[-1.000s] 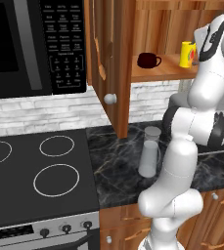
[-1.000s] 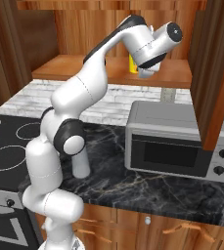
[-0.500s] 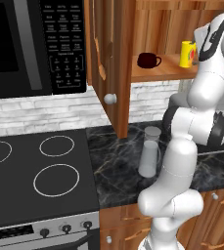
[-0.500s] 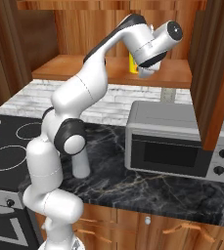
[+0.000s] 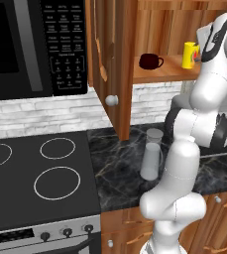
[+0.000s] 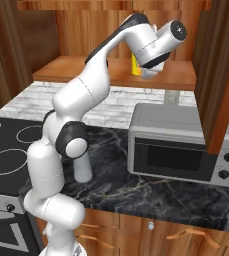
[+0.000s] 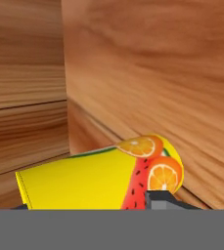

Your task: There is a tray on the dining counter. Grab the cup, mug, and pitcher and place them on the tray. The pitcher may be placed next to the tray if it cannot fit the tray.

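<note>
Progress, judged from the left base view: nothing looks delivered yet. The cup [image 5: 188, 54] stands on the wooden shelf [image 5: 159, 72] right at my gripper [image 5: 200, 53], the mug [image 5: 149, 61] sits on the same shelf well off to the far side of the cup from me, and the pitcher [image 5: 151, 155] stands far below my jaws on the black counter [image 5: 117, 163]. All three are left to carry.

Right base view: my hand is reaching into the open upper cabinet, above its shelf, the cup [image 6: 135, 64] just behind it. A cabinet side [image 6: 216, 75] hangs close on one flank and a microwave [image 6: 178, 142] sits below, so I judge the clear way out is straight back toward my base.

Hand view: the cup [image 7: 99, 180] lies between my fingertips [image 7: 160, 199], its fruit print beside one tip. The jaws flank it, but I cannot tell whether they press it yet. Wood walls stand close behind the cup, leaving little room beyond it.
</note>
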Controlling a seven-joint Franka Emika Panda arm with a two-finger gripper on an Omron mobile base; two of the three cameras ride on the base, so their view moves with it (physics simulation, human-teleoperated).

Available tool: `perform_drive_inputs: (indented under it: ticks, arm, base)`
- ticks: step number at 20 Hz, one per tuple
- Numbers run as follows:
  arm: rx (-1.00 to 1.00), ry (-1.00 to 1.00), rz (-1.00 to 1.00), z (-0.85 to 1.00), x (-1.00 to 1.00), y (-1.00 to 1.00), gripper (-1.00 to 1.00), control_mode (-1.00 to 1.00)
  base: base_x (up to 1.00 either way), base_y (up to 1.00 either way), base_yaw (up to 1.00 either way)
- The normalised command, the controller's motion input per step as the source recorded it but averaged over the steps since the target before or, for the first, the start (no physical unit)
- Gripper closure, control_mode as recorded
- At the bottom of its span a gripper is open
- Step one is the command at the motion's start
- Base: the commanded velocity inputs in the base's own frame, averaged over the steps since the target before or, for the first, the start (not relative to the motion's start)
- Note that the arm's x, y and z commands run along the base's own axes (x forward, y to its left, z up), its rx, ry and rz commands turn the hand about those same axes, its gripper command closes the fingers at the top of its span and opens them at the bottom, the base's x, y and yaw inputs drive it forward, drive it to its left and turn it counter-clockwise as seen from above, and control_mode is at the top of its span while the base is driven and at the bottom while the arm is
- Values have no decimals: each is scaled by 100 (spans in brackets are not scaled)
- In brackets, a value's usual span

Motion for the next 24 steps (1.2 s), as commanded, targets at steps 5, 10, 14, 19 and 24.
perform_drive_inputs:
  ticks: [5, 10, 14, 19, 24]
  arm:
    - [0, 0, 0, 0, 0, 0, 100, -100]
    - [0, -4, 0, 0, -1, -6, 100, -100]
    - [1, -12, 0, -7, -36, -19, 100, -100]
    - [0, -5, 0, -1, -70, -4, 100, -100]
    - [0, 0, 0, 1, -84, 0, 100, -100]
  base:
    - [0, 0, 0]
    - [0, 0, 0]
    - [0, 0, 0]
    - [0, 0, 0]
    - [0, 0, 0]
